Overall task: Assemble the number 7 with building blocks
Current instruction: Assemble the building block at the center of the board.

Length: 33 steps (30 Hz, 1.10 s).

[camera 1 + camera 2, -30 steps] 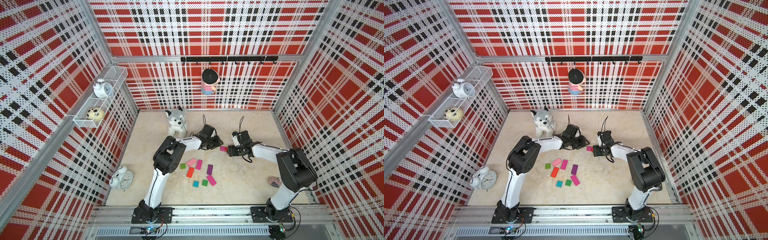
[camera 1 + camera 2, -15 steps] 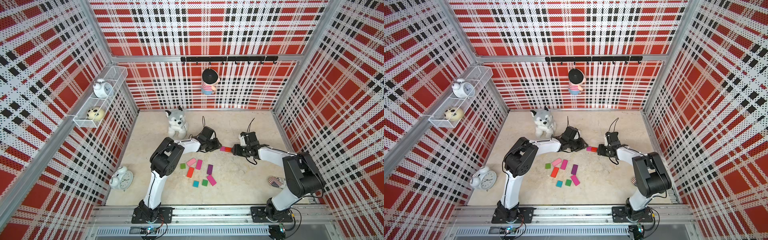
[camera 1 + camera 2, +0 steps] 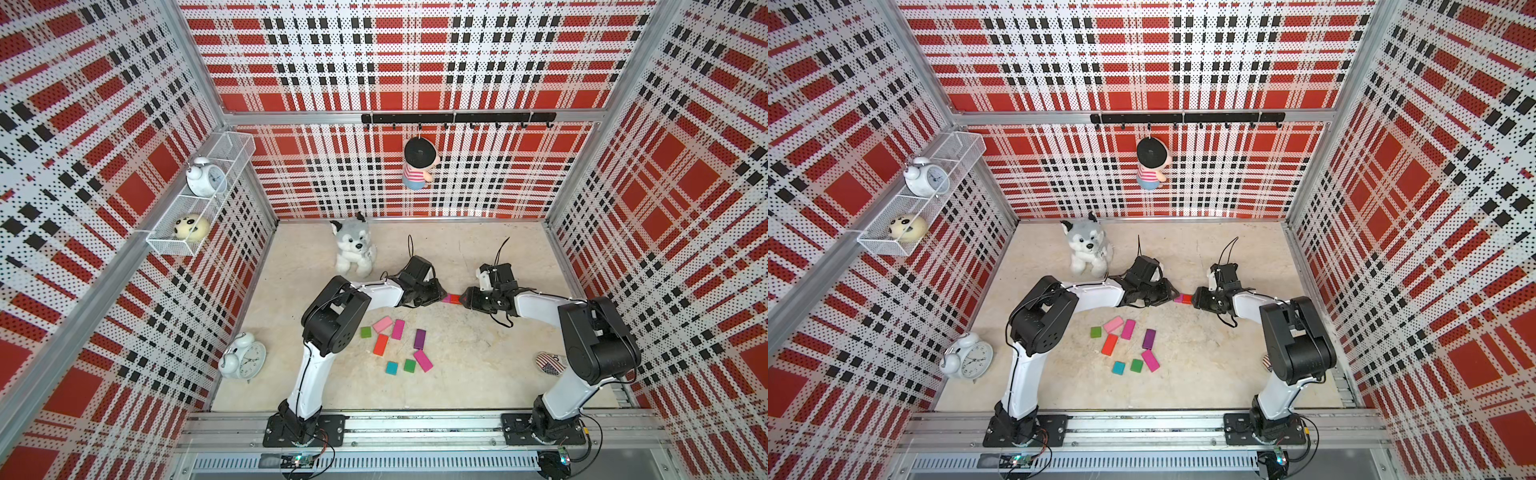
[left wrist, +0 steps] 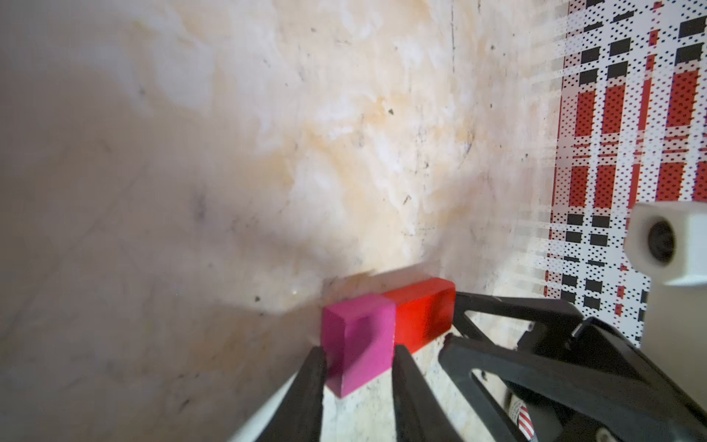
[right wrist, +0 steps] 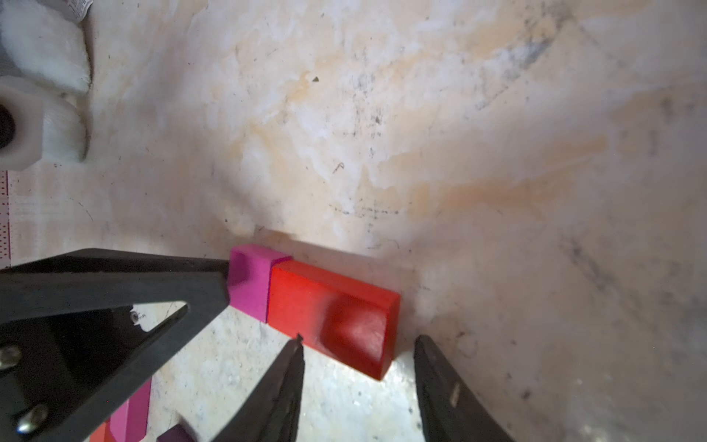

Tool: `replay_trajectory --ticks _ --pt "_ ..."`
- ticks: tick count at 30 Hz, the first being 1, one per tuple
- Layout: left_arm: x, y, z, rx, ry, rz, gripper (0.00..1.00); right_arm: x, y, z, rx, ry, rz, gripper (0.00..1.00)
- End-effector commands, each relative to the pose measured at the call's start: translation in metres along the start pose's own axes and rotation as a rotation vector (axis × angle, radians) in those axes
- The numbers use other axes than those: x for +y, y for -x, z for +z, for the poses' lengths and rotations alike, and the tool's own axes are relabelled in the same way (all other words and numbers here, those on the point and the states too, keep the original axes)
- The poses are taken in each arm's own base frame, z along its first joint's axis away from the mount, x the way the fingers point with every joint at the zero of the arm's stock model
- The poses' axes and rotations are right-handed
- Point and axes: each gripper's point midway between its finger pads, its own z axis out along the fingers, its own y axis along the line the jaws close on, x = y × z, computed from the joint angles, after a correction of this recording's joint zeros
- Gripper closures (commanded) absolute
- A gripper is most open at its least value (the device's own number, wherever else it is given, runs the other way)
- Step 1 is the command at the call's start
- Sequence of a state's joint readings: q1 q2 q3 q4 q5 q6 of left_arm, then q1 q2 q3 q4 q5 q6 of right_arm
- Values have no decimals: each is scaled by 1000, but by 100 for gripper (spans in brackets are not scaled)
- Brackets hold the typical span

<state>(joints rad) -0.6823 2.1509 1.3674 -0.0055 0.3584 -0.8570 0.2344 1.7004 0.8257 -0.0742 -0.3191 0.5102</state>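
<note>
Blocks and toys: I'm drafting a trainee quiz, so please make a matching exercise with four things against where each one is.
Things:
1 magenta square block
2 doll
3 dog
4 teal block

Places:
A hanging from the rail
B beside a green block
C gripped in the left pincer
D seated at the back of the table

Pairs: 1-C, 2-A, 3-D, 4-B
</note>
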Motion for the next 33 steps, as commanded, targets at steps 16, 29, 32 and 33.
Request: replay_trajectory --ticks 16,29,32,33 --pt "-23 3 4 -6 -59 30 68 -2 8 12 27 -2 -4 56" --pt "-30 3 15 14 -80 28 68 -6 16 17 31 -38 6 59" --pt "-30 6 20 16 -84 25 68 -8 20 20 32 -48 3 58" --pt "-30 6 22 17 -85 24 68 -9 22 21 29 -52 3 58"
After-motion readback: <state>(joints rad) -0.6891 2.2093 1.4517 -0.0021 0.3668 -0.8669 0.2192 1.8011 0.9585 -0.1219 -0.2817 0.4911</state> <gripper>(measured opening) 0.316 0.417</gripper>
